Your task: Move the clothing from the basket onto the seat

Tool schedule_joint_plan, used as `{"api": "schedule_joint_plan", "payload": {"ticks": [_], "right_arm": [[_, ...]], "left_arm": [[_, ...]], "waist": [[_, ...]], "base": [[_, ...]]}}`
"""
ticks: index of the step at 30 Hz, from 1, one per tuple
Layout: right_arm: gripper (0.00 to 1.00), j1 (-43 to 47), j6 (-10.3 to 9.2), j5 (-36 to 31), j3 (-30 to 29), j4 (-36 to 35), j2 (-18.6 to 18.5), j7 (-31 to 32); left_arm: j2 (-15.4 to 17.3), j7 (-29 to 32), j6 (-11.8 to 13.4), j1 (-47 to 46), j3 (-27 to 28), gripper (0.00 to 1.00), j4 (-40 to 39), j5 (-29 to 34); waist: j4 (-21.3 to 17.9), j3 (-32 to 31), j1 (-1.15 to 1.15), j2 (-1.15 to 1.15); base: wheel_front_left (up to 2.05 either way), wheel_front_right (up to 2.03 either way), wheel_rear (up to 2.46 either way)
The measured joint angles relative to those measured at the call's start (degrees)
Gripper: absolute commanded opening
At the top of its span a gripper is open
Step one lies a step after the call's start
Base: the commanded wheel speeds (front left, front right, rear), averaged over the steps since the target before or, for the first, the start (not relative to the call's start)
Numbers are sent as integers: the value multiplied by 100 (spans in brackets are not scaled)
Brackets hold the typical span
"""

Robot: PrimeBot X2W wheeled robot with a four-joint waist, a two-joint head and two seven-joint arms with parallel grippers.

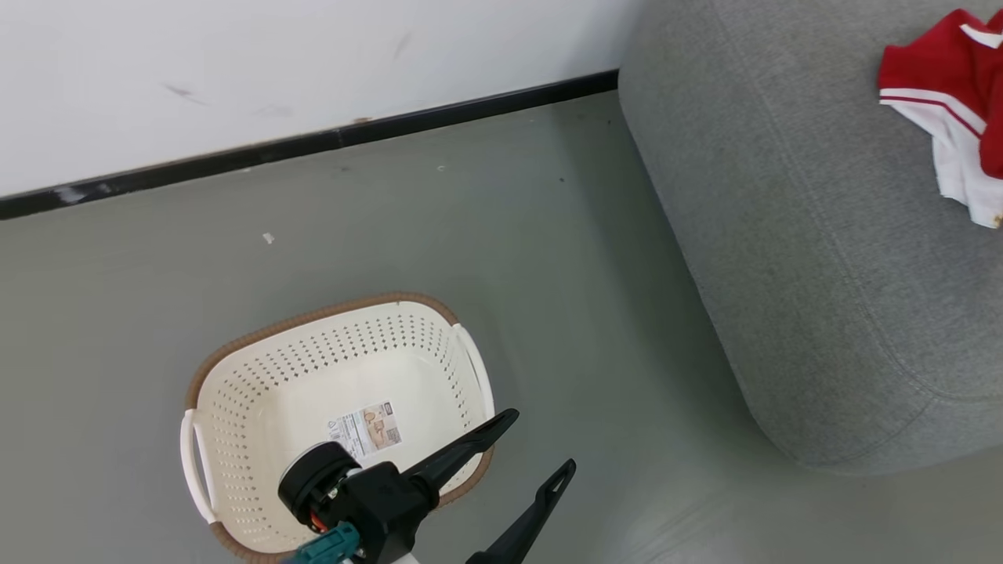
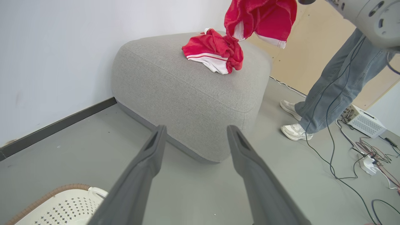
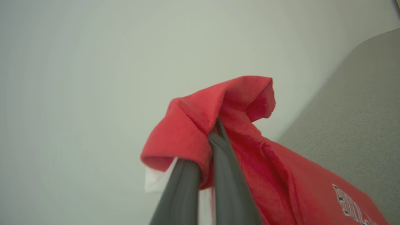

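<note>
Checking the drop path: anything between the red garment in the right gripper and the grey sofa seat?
Nothing visible blocks it. The soft red fabric garment hangs from the shut right gripper over the grey woven-fabric sofa; a crumpled red-and-white garment lies on the seat just below it.

Bright red soft fabric clothing (image 2: 212, 51) with white stripes; cream perforated plastic basket (image 1: 235, 407), brown woven-look rim; grey woven-fabric sofa seat (image 1: 783, 235)
</note>
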Motion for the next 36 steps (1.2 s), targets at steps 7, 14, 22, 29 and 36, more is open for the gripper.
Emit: {"api": "schedule_joint_plan", "payload": {"ticks": [7, 14, 22, 29, 36], "right_arm": [[0, -605, 0, -370, -321, 420, -162, 93], [0, -1347, 0, -654, -471, 490, -433, 190], [0, -1997, 0, -980, -805, 602, -750, 291], [0, -1881, 0, -1433, -884, 966, -849, 414], [0, -1667, 0, -1559, -1131, 1163, -911, 414]], "left_arm": [[-1, 76, 7, -8, -26, 100, -30, -1], [3, 138, -4, -177, -48, 100, -87, 7], [12, 225, -11, -247, -51, 100, -87, 7], [12, 285, -12, -295, -56, 100, -104, 7], [67, 383, -12, -348, -65, 100, -123, 7]], "waist": [[229, 203, 0, 0], [423, 395, 0, 0], [586, 599, 0, 0], [689, 784, 0, 0], [735, 979, 0, 0]], "base": [[0, 0, 0], [0, 0, 0], [0, 0, 0], [0, 0, 0], [0, 0, 0]]}}
